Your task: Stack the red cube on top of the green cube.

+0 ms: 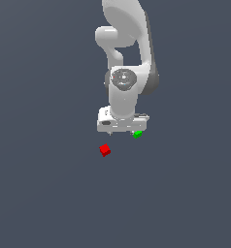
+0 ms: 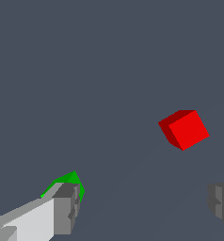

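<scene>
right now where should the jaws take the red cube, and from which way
Grip the red cube across two opposite side faces, coming straight down from above. It sits free on the flat surface, apart from the green cube, so its sides are open. It looks turned relative to the open jaws in the wrist view, so the gripper probably needs rotating to square up with the faces first.

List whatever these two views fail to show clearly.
- Green cube: wrist view, mostly behind a claw finger; exterior view, partly under the claw.
- Second finger: wrist view, cut by the frame edge.
- Fingertips: exterior view, too small.
- Red cube: fully visible.
</scene>
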